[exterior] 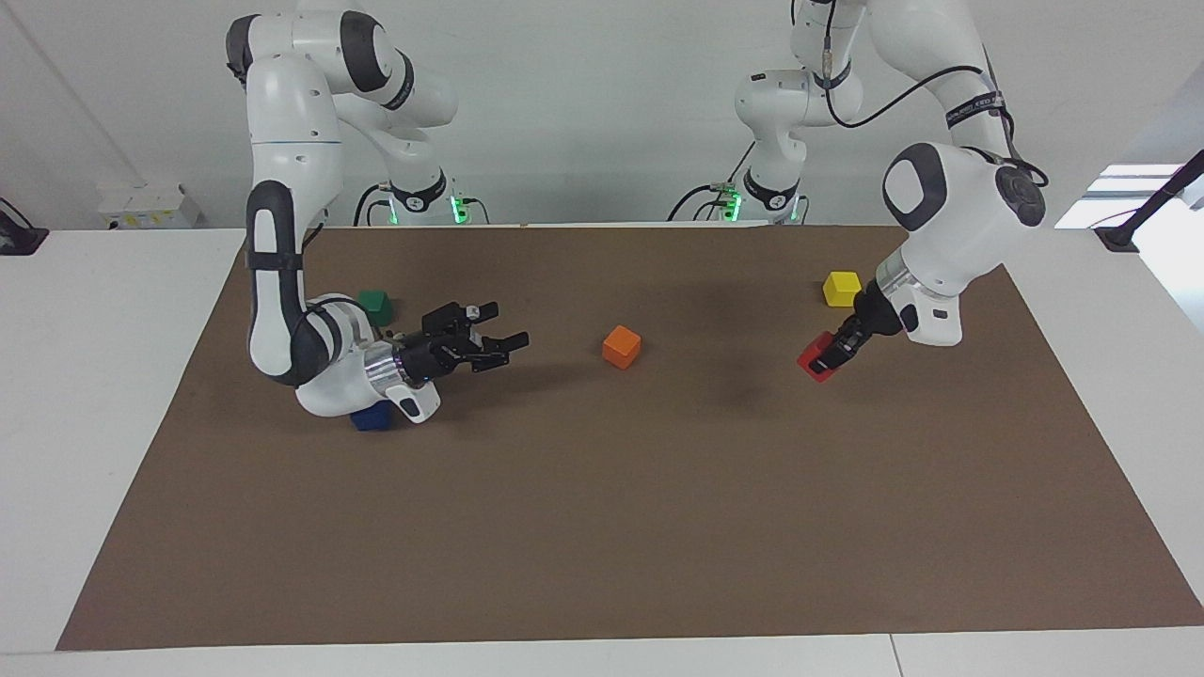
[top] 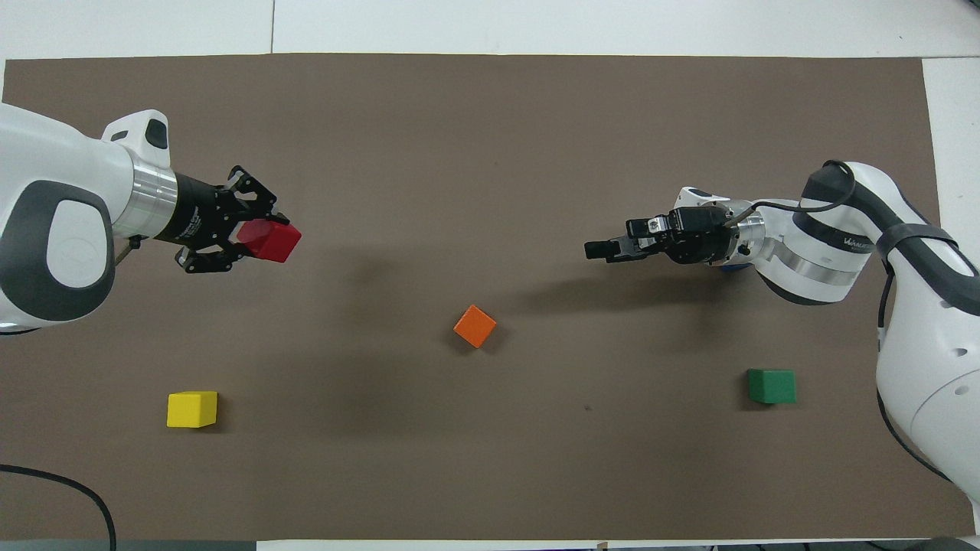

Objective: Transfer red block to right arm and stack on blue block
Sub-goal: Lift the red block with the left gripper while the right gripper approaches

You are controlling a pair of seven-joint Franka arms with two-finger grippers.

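My left gripper (exterior: 821,361) (top: 264,239) is shut on the red block (exterior: 813,358) (top: 271,241) and holds it tilted in the air above the mat, toward the left arm's end of the table. My right gripper (exterior: 502,329) (top: 599,249) stands open and empty, high over the mat, pointing toward the table's middle. The blue block (exterior: 372,419) (top: 732,268) sits on the mat under the right arm's wrist, which hides most of it; only a sliver shows in the overhead view.
An orange block (exterior: 622,346) (top: 475,326) lies near the middle of the brown mat (exterior: 602,527). A yellow block (exterior: 842,288) (top: 191,409) sits nearer to the robots than the left gripper. A green block (exterior: 374,303) (top: 772,386) sits beside the right arm's elbow.
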